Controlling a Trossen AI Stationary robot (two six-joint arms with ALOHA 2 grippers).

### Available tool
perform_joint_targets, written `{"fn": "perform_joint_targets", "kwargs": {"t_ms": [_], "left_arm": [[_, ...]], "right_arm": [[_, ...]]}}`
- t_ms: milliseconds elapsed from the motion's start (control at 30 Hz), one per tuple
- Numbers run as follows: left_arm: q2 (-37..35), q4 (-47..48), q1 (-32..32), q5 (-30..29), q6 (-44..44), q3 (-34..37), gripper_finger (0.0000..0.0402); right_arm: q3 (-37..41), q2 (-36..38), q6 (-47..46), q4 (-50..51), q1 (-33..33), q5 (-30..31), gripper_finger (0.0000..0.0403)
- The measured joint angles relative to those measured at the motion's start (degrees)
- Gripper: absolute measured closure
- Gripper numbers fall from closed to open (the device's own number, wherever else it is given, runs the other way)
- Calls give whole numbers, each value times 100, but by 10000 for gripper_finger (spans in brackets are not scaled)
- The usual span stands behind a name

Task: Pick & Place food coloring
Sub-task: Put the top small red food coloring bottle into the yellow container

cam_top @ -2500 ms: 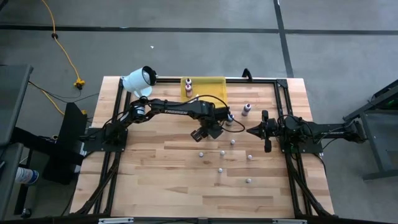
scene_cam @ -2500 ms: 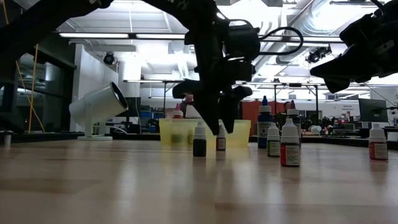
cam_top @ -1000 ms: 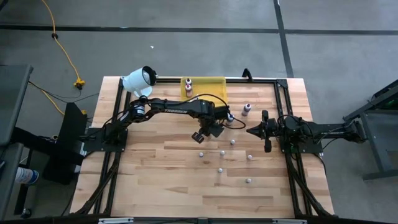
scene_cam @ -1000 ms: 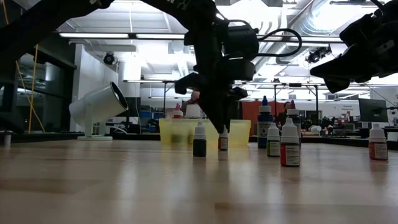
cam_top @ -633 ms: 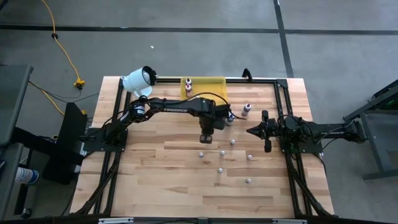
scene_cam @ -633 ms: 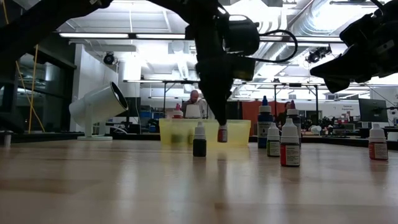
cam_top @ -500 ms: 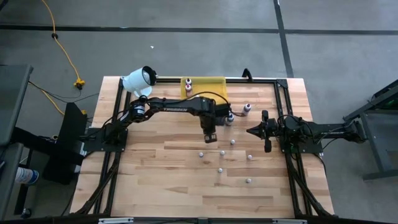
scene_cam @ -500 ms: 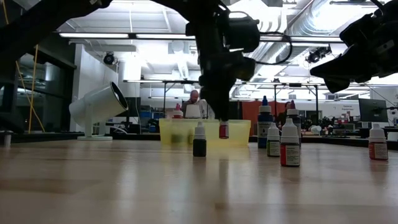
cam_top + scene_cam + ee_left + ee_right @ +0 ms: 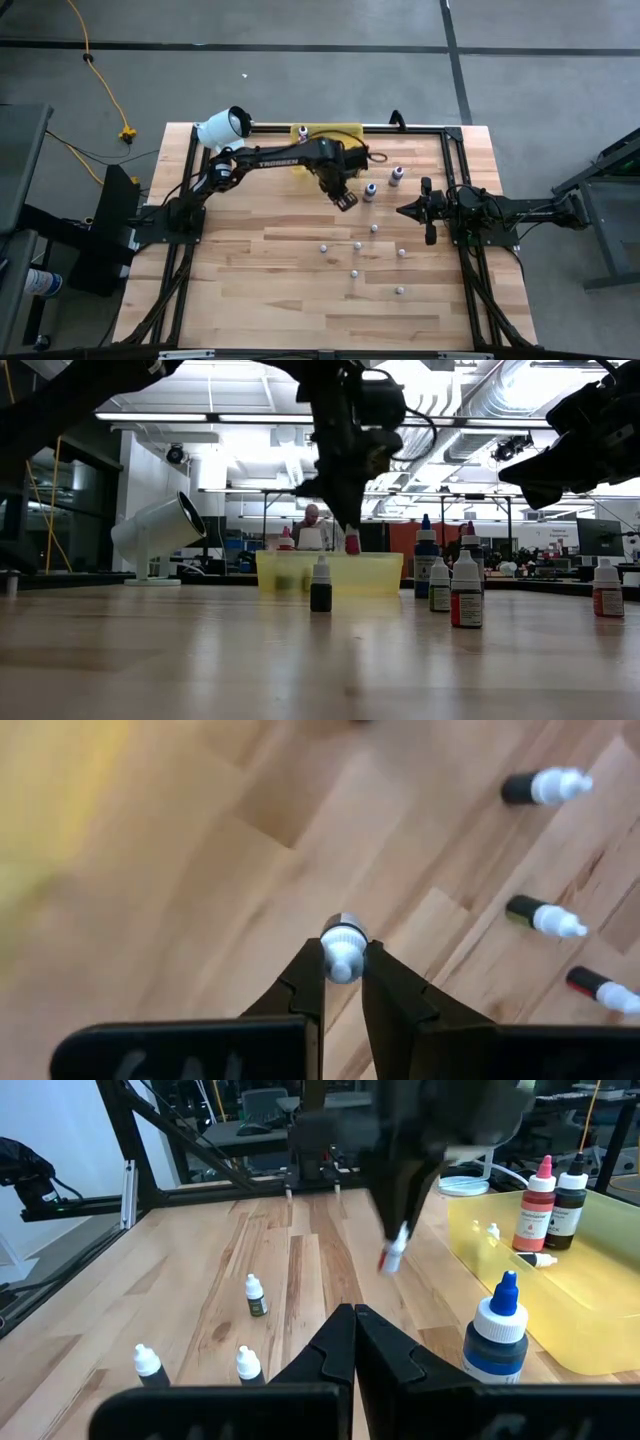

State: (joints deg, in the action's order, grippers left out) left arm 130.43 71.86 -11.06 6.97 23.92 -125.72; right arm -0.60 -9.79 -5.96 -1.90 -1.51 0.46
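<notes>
My left gripper hangs over the table's middle, just in front of the yellow tray, shut on a tiny food coloring bottle with a white top and reddish body. Several more small food coloring bottles stand on the wood, such as a dark one and a red-labelled one. A blue-capped bottle stands beside the tray, and two taller bottles stand inside it. My right gripper waits shut at the table's right side. My left gripper pinches the tiny bottle's white top between its two fingertips, one on each side. The fingers come from above, pointing steeply down. The bottle hangs below them, slightly tilted and lifted clear of the table.
A big white cylinder sits at the table's far left corner. Loose bottles are scattered over the middle and right, two near the tray's right end. The nearest strip of the wood is bare. A person sits far behind.
My left gripper, shut on the tiny bottle, has lifted it off the table and carried it up and toward the far edge, nearer the yellow tray. Its wrist has rolled round as it rose. The bottle now hangs clear, level with the tray's rim.
</notes>
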Motion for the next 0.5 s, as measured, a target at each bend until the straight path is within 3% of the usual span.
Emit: {"fn": "perform_joint_targets", "kwargs": {"t_ms": [200,500], "left_arm": [[-9,982,-245,-634,-223,-918,369],[-381,1258,-696,-1225,-100,-825,369]], "right_arm": [[-1,0,0,1,-1,1,402],[0,-1,0,10,1,-3,402]]}}
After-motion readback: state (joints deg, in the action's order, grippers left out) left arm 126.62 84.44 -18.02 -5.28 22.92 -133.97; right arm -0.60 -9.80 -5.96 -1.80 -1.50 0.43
